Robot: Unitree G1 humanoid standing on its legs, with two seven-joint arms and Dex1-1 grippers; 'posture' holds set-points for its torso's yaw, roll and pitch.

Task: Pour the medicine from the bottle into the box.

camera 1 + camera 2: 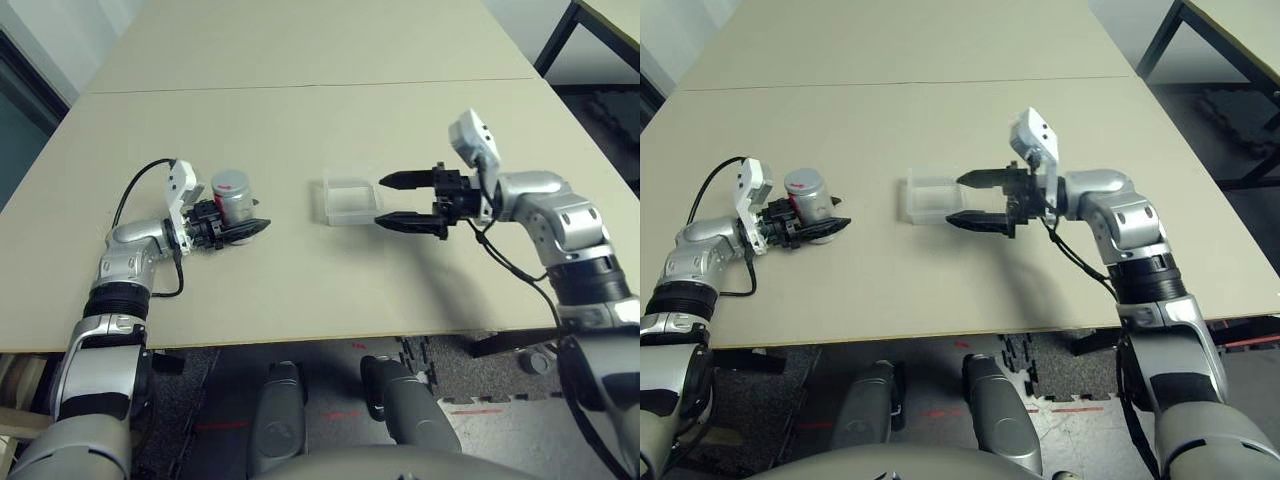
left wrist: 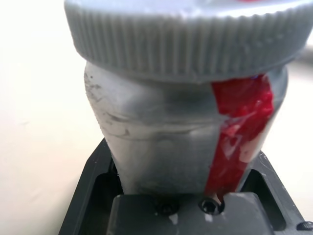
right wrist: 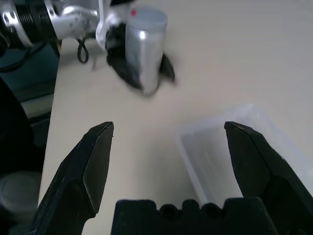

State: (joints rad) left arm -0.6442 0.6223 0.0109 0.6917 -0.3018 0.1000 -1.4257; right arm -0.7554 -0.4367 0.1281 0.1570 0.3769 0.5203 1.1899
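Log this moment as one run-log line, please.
left pincer: shut on bottle, cap on | right pincer: open beside box | pour: not begun

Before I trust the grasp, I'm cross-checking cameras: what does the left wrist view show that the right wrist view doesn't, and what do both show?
Left wrist view alone: the ribbed edge of the grey cap and the red mark running down the bottle's side, seen close between the left gripper's fingers. Right wrist view alone: the clear box lying on the table between the open right gripper's fingertips, plus the left gripper from outside. Both: the bottle, capped and upright, held by the left gripper.
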